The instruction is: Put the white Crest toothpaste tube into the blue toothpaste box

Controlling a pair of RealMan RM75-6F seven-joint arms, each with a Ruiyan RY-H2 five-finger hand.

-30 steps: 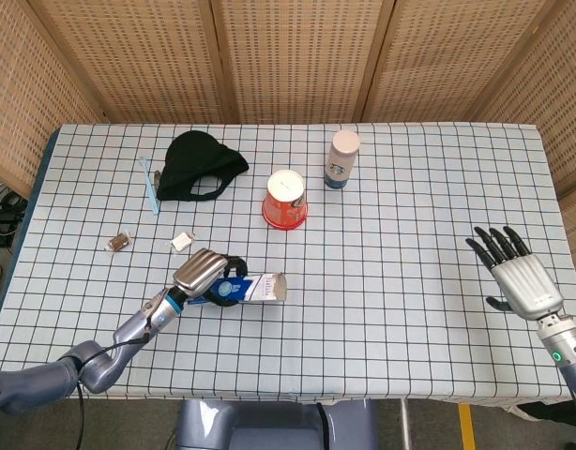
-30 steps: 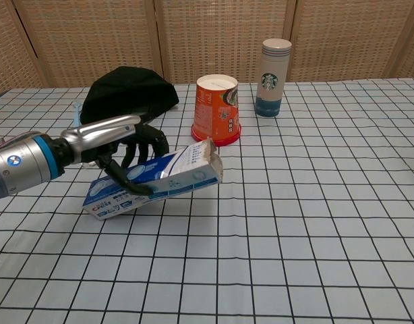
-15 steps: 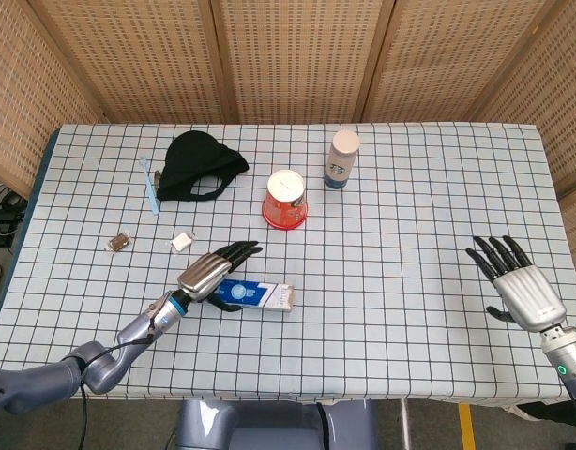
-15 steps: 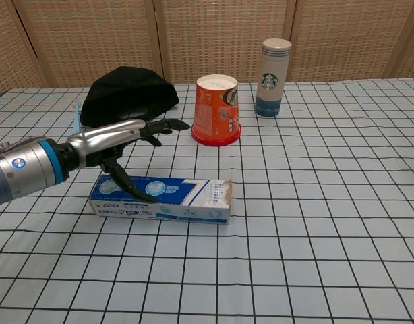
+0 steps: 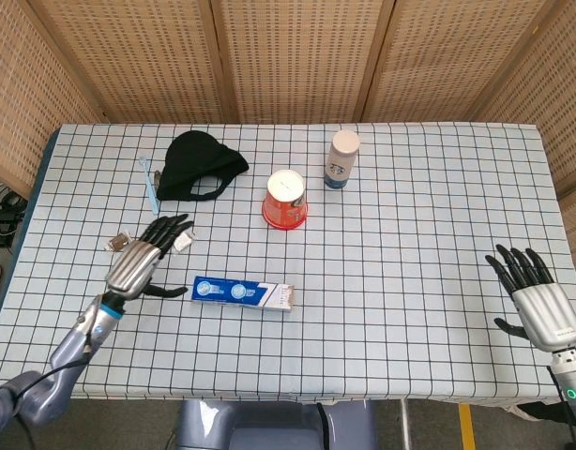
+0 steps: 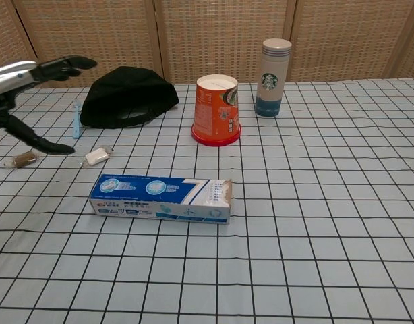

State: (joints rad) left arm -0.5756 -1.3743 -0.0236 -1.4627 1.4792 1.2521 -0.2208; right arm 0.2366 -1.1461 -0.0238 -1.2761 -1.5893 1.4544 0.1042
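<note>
The blue toothpaste box lies flat on the checked cloth, its open flap end pointing right. A white end shows in that opening; I cannot tell how much of the tube is inside. My left hand hovers to the left of the box, fingers spread, holding nothing and clear of it. My right hand is far off at the table's right edge, fingers apart and empty; the chest view does not show it.
A red cup, a white bottle, a black cap and a blue toothbrush stand behind. Two small wrapped sweets lie near the left hand.
The left hand set the box flat on the table, let go, and drew back to the left. The right hand shifted slightly at the right edge.
</note>
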